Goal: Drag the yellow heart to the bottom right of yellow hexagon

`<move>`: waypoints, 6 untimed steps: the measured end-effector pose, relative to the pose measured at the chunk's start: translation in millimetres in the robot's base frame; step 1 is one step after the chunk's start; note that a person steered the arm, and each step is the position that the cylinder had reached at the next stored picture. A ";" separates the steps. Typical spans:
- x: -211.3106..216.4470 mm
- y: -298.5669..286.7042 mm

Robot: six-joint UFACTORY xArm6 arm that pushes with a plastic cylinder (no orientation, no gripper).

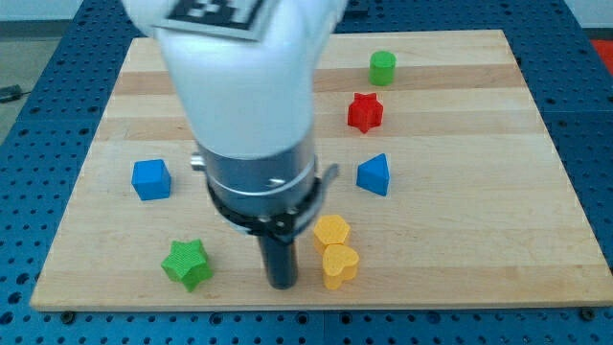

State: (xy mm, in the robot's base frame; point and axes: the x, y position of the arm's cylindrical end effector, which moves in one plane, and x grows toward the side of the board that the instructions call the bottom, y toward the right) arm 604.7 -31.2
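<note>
Single camera view. Wooden tabletop (460, 172) on a blue perforated base (38, 77).

The arm's white body and dark collar fill the upper middle of the view. The dark rod drops from the collar; my tip (280, 285) sits on the tabletop near the view's bottom edge. There is no claw on this arm, only the rod, so nothing is open, shut or held.

Yellow heart (339, 265): lower middle of the tabletop, just to the view's right of my tip, with a narrow gap between them. It lies directly below the yellow hexagon (331, 232) and touches or nearly touches it; I cannot tell which.

Other blocks:
- green star (186, 264), to the view's left of my tip, apart from it
- blue cube (151, 179), further left and higher up
- blue triangular block (374, 174), up and right of the hexagon
- red star (365, 112), above the triangular block
- green cylinder (383, 67), near the tabletop's top edge
</note>
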 end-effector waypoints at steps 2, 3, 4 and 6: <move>14.4 25.6; 13.7 30.0; 14.2 42.8; 13.8 126.7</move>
